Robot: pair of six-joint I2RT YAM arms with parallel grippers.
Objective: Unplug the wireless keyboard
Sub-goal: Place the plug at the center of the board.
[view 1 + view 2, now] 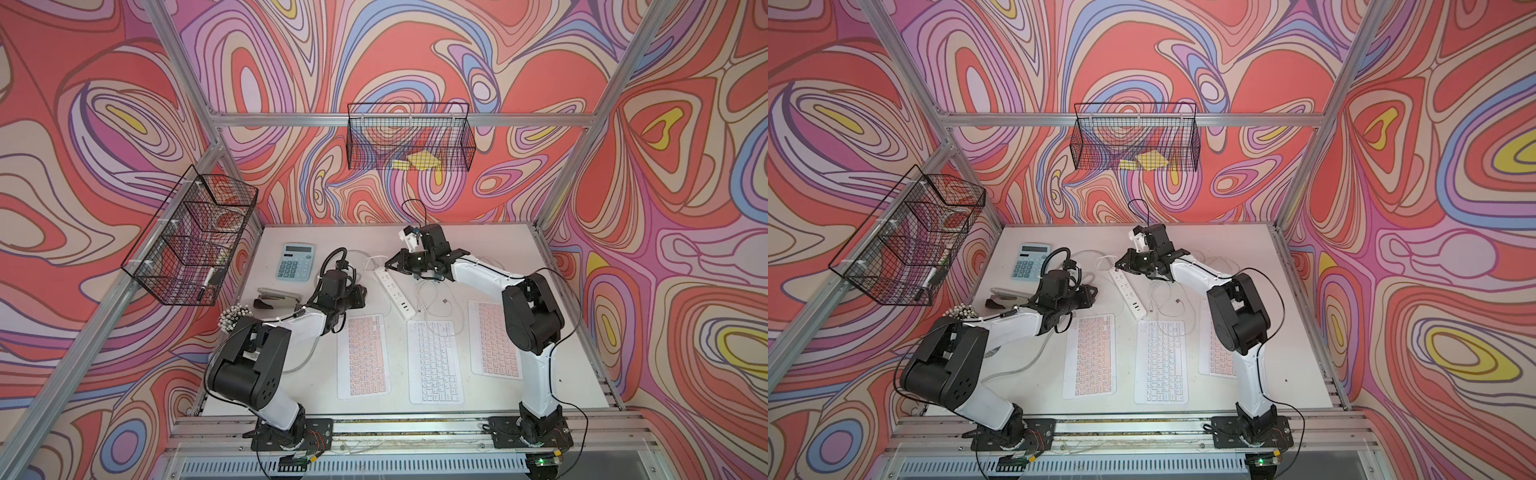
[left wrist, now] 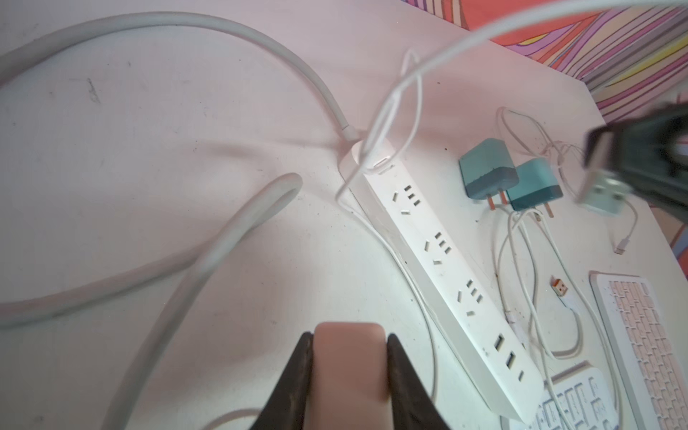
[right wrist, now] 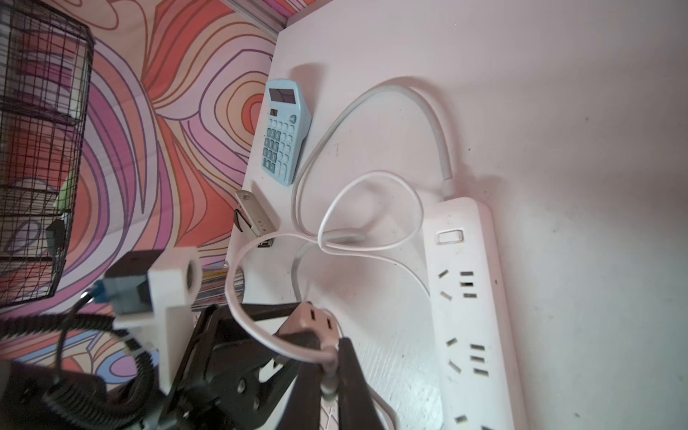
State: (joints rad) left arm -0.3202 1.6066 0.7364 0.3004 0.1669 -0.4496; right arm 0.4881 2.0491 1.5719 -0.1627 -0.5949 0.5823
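Pinching a pink charger [image 2: 348, 372] between its jaws, the left gripper [image 2: 350, 337] hovers beside the strip [image 2: 439, 275], with the prongs clear of the sockets. The right gripper [image 3: 331, 346], over the strip's switch end, is pressed tight on a white cable [image 3: 376, 173] well away from that charger. Two teal chargers [image 2: 487, 167] [image 2: 534, 182] lie unplugged on the strip's far side. A white keyboard [image 1: 434, 361] sits just past the strip's USB end, flanked by pink keyboards [image 1: 363, 357] [image 1: 492, 338].
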